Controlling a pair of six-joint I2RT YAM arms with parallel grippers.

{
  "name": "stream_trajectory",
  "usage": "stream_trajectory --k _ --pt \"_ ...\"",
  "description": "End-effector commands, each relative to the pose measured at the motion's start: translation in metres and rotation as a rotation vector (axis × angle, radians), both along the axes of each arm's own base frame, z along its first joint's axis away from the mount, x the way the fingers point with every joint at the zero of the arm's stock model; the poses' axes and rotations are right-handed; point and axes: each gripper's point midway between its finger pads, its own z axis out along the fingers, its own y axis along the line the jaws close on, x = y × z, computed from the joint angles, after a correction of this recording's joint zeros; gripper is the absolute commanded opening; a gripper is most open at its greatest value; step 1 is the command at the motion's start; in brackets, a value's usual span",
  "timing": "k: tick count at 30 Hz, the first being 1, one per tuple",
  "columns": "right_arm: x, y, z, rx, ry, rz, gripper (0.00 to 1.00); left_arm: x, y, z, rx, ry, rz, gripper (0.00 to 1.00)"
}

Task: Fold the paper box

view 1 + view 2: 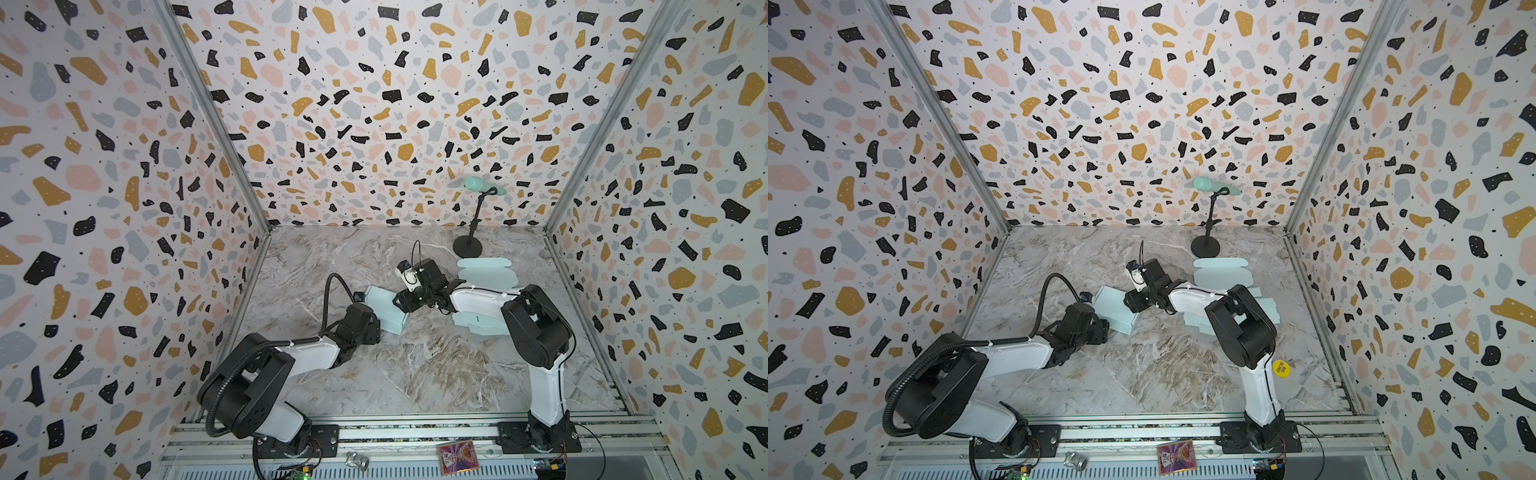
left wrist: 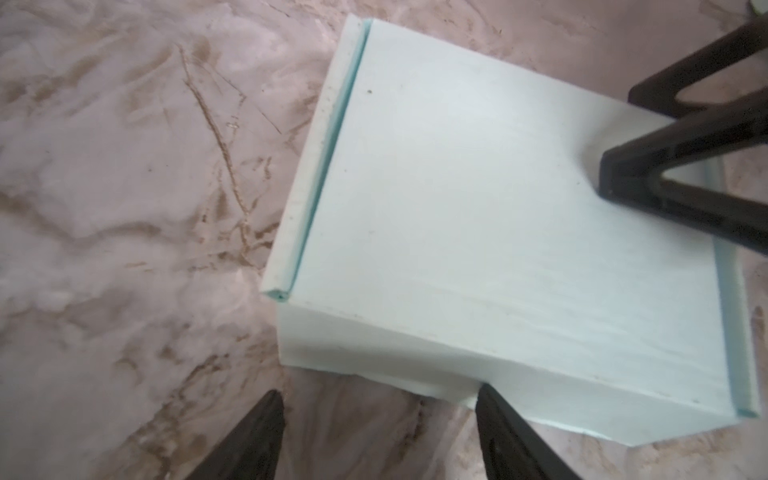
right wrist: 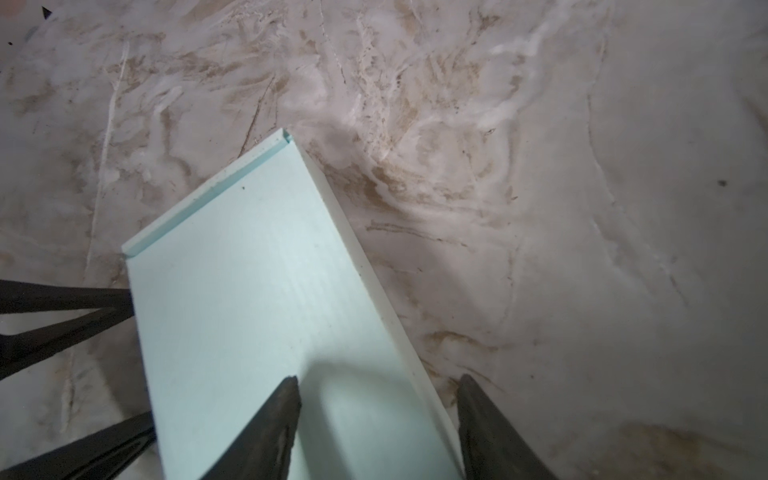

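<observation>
Paper box (image 2: 478,249) ahead of left hand (image 2: 379,392) — wide; right hand (image 3: 379,379) wide w/ box edge inside.

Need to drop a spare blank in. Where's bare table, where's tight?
Free: front centre of the table, up to the front rail; back left, between the left wall and the folded box. Crowded: back right, with the flat blanks and the stand, and around the box, where the left gripper and right gripper meet.
</observation>
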Motion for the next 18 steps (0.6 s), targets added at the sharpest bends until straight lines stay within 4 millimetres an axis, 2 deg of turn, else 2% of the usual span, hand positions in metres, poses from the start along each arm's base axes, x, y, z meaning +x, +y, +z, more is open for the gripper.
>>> stream_trajectory --k 1,5,6,8,10,12,16,18 --pt "-0.027 -0.010 -0.007 -0.026 0.101 0.002 0.62 -0.012 0.004 0.006 -0.020 0.004 -0.010 0.75" --pt "-0.021 -0.010 0.012 0.013 0.074 -0.020 0.62 -0.030 0.009 0.011 -0.041 0.021 -0.023 0.74" --pt "-0.020 -0.010 0.015 0.022 0.071 -0.025 0.62 -0.034 0.009 0.013 -0.059 0.021 -0.029 0.70" --pt "-0.018 -0.011 0.024 0.046 0.064 -0.037 0.62 -0.042 0.003 0.016 -0.110 0.020 -0.042 0.61" --pt "-0.014 -0.011 0.031 0.075 0.062 -0.047 0.62 -0.049 -0.009 0.018 -0.177 0.023 -0.080 0.40" --pt "-0.010 -0.012 0.035 0.095 0.060 -0.056 0.62 -0.053 -0.018 0.020 -0.204 0.017 -0.104 0.26" --pt "-0.002 -0.013 0.039 0.104 0.055 -0.073 0.61 -0.052 -0.034 0.026 -0.264 -0.009 -0.138 0.09" --pt "0.003 -0.014 0.037 0.106 0.058 -0.080 0.61 -0.053 -0.043 0.026 -0.303 -0.011 -0.155 0.06"
